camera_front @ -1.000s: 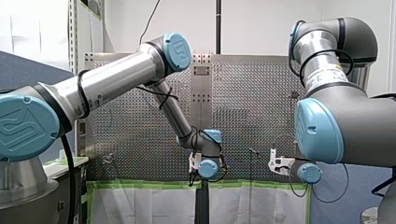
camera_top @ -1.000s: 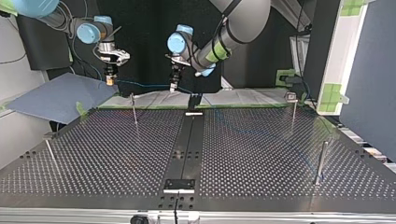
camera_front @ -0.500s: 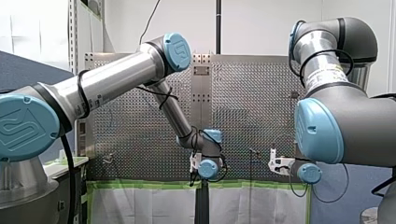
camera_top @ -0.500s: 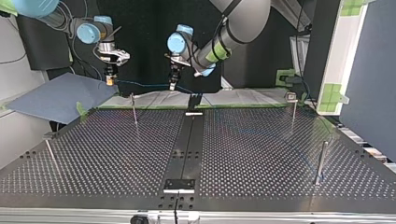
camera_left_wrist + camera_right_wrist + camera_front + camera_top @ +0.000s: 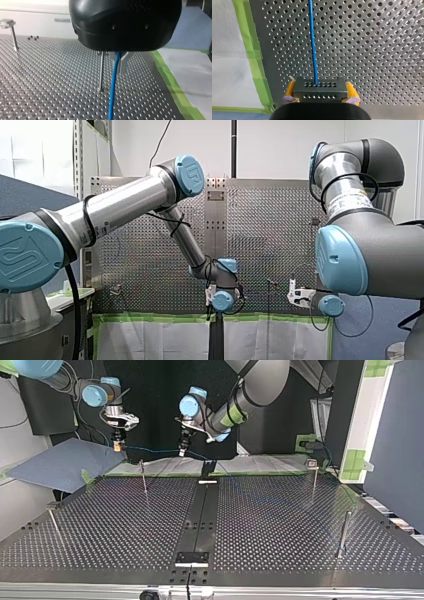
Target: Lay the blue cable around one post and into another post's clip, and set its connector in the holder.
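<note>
Blue cable is up in the air over the 12 o'clock end of the table in the top view, strung between both claws. My right gripper is clamped on the black connector with its yellow pads. My left gripper is pinched narrow on the cable itself.

Long axis runs roughly 9-to-3 in the top view, connector end at 9. The claws sit at about 11 and 2 o'clock off the thin post.

Nothing's hooked yet, I'd say. Tip: lower both arms together with light tension, so the span drops beside the post and doesn't ride over its tip.
</note>
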